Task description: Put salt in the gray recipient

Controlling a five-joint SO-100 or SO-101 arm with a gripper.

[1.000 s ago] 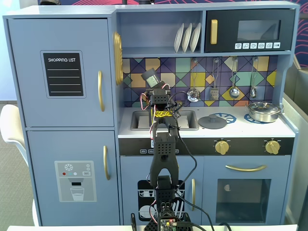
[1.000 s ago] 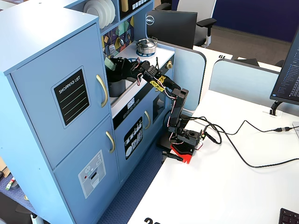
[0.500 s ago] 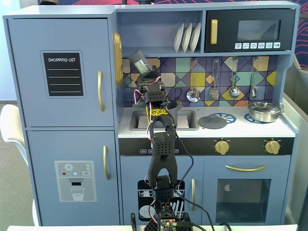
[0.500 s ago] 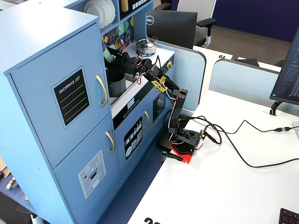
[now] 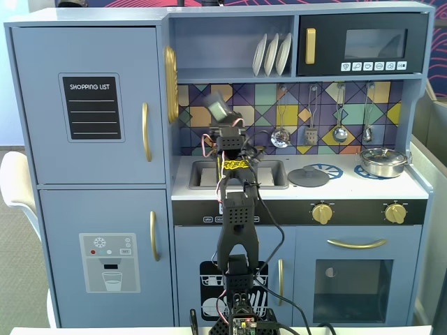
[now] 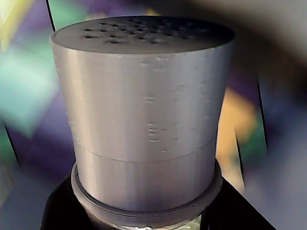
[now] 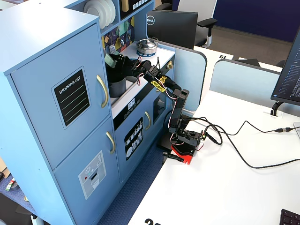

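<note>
Salt [image 6: 144,120] pinched in jaws, tilted above toy kitchen counter [image 5: 335,187]; office behind.

Frontal, oblique-high, close wrist views

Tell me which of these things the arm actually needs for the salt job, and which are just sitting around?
Part of the job:
- salt shaker, held by the gripper
- gray pot, below the shaker

Just lying about:
- steel pan on the stove
- flat gray lid on the counter
- white plates on the shelf
- hanging utensils
</note>
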